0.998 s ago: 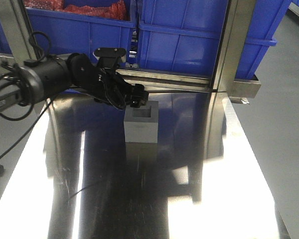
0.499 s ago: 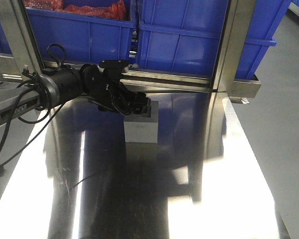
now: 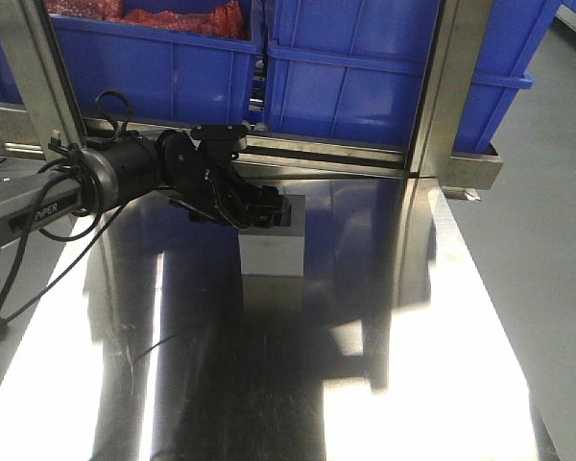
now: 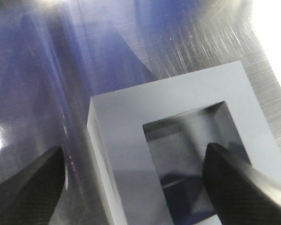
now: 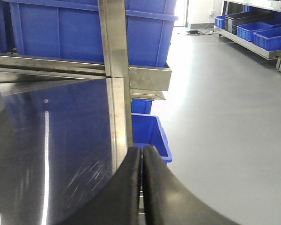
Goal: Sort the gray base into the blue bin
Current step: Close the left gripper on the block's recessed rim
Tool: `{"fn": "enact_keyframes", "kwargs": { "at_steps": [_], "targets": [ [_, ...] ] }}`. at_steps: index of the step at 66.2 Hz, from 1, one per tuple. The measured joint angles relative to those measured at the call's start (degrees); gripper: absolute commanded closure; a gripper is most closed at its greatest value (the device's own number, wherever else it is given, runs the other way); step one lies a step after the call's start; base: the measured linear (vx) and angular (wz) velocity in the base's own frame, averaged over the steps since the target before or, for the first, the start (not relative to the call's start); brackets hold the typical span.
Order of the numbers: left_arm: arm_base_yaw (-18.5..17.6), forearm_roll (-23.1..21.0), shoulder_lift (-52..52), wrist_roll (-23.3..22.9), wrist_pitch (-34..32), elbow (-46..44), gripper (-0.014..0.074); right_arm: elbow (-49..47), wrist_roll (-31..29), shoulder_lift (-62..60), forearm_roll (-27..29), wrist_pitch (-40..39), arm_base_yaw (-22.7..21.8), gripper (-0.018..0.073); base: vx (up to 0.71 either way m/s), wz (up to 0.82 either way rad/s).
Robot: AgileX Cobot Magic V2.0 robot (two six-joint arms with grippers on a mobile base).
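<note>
The gray base (image 3: 272, 248) stands on the shiny metal table (image 3: 211, 384), its square recess facing up. My left gripper (image 3: 269, 209) is at its top left edge. In the left wrist view the gray base (image 4: 131, 140) fills the lower right of the frame and my left gripper (image 4: 136, 187) is open. One finger (image 4: 28, 187) is outside the block's wall and the other finger (image 4: 239, 187) is over the recess, neither touching. My right gripper (image 5: 141, 157) is shut and empty near the table's right edge. Large blue bins (image 3: 384, 77) stand on the rack behind the table.
A left blue bin (image 3: 163, 67) holds red items. Steel posts (image 3: 442, 96) rise at the table's back and right edge. A smaller blue bin (image 5: 147, 133) sits on the floor beside the table. The left arm's cable (image 3: 38, 269) hangs at the left.
The left arm has lowered its gripper to the gray base's top edge. The base has not moved.
</note>
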Motion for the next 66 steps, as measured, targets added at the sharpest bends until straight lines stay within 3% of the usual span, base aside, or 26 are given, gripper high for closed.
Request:
{"fn": "enact_keyframes", "kwargs": {
  "at_steps": [22,27,44,53,66],
  "targets": [
    [0.04,-0.1,0.43,-0.06,0.36,-0.46,0.0036,0.0,0.0,0.0,0.0,0.0,0.0,0.0564,0.0,0.0],
    [0.04,-0.21,0.43,-0.06,0.48,-0.46,0.0095,0.0,0.0,0.0,0.0,0.0,0.0,0.0564,0.0,0.0],
    [0.04,-0.56,0.21,-0.06,1.45,-0.74,0.044,0.0,0.0,0.0,0.0,0.0,0.0,0.0564,0.0,0.0],
    [0.11,-0.28,0.15,0.18,1.71,-0.97,0.058,0.0,0.0,0.0,0.0,0.0,0.0,0.0564,0.0,0.0],
    [0.11,-0.18,0.07,0.2,1.71,-0.97,0.0604,0.0,0.0,0.0,0.0,0.0,0.0,0.0564,0.0,0.0]
  ]
}}
